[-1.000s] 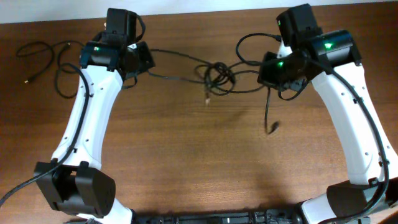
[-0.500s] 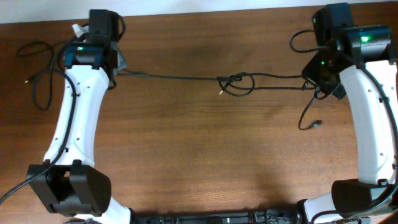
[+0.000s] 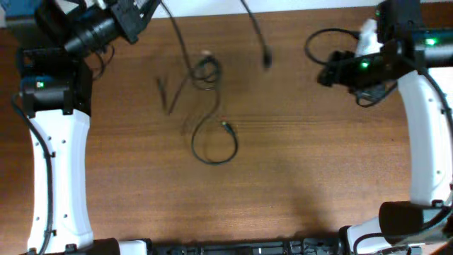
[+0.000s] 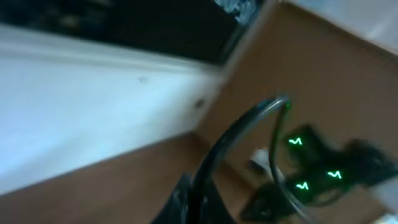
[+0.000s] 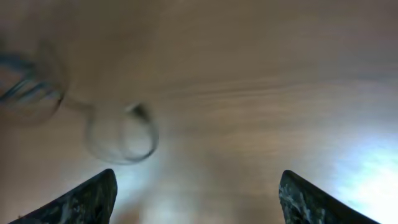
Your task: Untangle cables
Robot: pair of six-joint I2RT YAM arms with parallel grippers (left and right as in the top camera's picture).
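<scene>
The thin black cables lie left of the table's middle in the overhead view. A small tangled knot (image 3: 205, 71) sits above a loose loop (image 3: 212, 145). One strand runs from the knot up to my left gripper (image 3: 138, 15) at the far left corner. That gripper is shut on the cable (image 4: 249, 121), which rises blurred from between the jaws of the left gripper (image 4: 196, 202). A plug end (image 3: 266, 57) shows blurred near the far edge. My right gripper (image 3: 324, 74) stands open at the right, apart from the cables. Nothing lies between the fingers of the right gripper (image 5: 199, 199).
A short bent black piece (image 3: 166, 95) lies left of the knot. The right arm's own thick wire (image 3: 322, 39) loops beside its gripper. The table's far edge (image 3: 297, 10) meets a white surface. The right wrist view shows a blurred cable loop (image 5: 121, 134) on the wood.
My right gripper has opened and let go of the cable. The left arm swung to the far left corner with its strand. The taut line went slack and the knot moved left.
</scene>
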